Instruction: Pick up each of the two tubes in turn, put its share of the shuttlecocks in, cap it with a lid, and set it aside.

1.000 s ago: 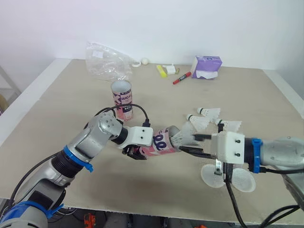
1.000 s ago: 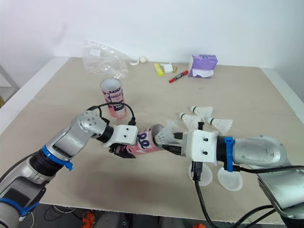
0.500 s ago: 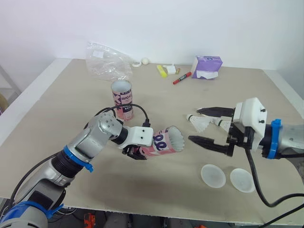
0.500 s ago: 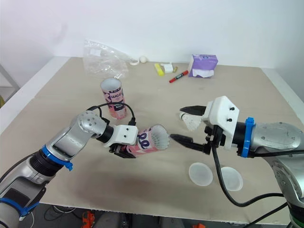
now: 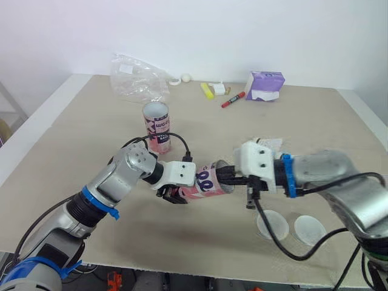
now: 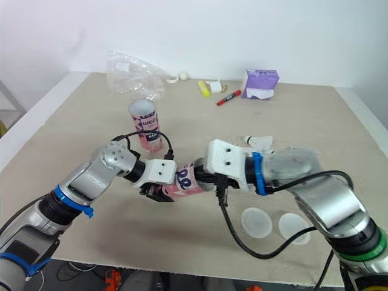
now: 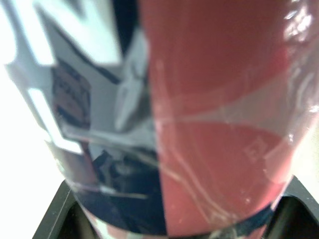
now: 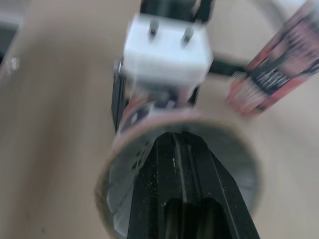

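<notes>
Two tubes are in play. The held tube (image 5: 205, 180) slants mouth-up above the table (image 5: 79, 139), near its middle, clenched round the closed end by my left tool (image 5: 180, 190). The left wrist view shows its glossy printed wall pressed tight between the jaws. My right tool (image 5: 229, 177) is pushed nose-first into the open mouth, its black fingers (image 8: 174, 164) squeezed together with nothing I can make out between them. I judge this to be the seating of a shuttlecock down the bore, though I cannot see one inside.

The standing tube (image 5: 156, 126) waits upright further back, open end up. Two translucent lids (image 5: 272, 224) lie flat on the table near the front edge, just beside each other. A few loose shuttlecocks (image 6: 259, 140) sit behind my right forearm, partly hidden.

I expect the tube to be light thin card with a slick wrap, easy to dent or twist. I would keep the grip low on the body and the squeeze modest. The feathers look fragile, so I would take each shuttlecock by the cork and feed it cork first. The lids look thin and flexible, and are best pinched at the rim.
</notes>
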You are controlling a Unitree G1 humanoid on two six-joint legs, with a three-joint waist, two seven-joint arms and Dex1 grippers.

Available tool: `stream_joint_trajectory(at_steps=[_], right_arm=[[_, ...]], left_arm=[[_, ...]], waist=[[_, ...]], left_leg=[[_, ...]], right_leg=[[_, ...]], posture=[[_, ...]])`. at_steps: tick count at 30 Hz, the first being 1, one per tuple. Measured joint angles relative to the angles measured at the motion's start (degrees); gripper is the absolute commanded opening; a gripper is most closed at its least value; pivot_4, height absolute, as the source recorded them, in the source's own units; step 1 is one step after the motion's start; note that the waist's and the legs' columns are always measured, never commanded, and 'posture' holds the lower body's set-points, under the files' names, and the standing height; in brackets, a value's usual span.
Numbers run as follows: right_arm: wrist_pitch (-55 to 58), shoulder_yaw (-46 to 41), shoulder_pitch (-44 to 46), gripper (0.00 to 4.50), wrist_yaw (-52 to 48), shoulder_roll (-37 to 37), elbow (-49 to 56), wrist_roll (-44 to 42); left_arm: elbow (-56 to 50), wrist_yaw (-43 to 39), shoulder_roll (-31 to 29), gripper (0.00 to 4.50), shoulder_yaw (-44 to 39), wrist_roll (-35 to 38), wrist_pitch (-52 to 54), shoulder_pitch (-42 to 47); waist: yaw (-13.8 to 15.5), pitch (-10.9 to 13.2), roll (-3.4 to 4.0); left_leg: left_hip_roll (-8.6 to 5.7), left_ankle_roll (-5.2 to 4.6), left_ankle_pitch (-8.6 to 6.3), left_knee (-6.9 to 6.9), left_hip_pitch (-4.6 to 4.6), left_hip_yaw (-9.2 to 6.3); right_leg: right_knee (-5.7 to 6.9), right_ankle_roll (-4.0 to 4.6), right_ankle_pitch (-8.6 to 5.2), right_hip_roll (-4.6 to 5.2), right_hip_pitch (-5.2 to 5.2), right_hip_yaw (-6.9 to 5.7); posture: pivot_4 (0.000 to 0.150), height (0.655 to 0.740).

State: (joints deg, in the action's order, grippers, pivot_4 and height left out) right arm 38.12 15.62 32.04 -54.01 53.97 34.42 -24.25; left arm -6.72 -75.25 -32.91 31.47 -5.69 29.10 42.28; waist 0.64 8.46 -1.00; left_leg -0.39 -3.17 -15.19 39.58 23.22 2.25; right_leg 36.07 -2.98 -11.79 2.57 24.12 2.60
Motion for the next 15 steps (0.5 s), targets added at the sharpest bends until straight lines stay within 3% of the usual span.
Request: stream_joint_trajectory(at_steps=[8,15], right_arm=[[-3.18,11.82,10.81,0.16,-6.72,-4.47,-7.12,11.80],[-2.48,14.90,14.34,0.16,-9.96,-9.12,-10.72,16.20]], left_arm=[[0.46,0.23,-0.05,2.87,-0.36,-0.10,0.15,-0.34],[0.74,0.91,-0.12,2.87,-0.46,-0.65,1.05,-0.76]], waist=[[-0.17,-0.05,0.00],[-0.40,-0.11,0.00]], left_leg=[[0.03,-0.04,0.04,0.00,-0.14,-0.01],[0.28,0.01,0.13,-0.10,-0.74,-0.04]], right_leg=[[0.06,0.07,0.06,-0.04,-0.04,-0.06],[0.13,0.30,0.21,-0.16,-0.19,-0.21]], posture=[[0.150,0.7400],[0.150,0.7400]])
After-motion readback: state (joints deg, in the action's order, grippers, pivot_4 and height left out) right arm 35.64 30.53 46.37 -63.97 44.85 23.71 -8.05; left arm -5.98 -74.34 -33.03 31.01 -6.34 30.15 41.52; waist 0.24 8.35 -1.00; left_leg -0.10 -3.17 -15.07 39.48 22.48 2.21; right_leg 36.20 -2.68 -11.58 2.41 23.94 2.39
